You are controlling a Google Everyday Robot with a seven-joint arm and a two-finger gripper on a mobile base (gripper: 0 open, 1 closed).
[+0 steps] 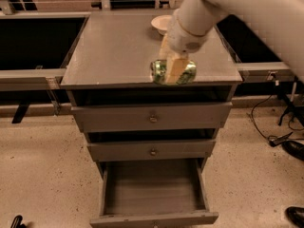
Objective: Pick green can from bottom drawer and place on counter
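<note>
- green can [159, 72]: shiny metal, glossy green skin
- gripper [175, 75], at the counter's front edge, clamped on the green can: smooth matt cream plastic
- counter [118, 46]: matt grey, faintly scuffed
- bottom drawer [154, 218]: dull plain grey
- bowl [160, 23]: smooth cream
- floor [38, 165]: hard, speckled

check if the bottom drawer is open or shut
Open: the bottom drawer is pulled out, its inside showing. The gripper holds the green can at the front edge of the counter.
</note>
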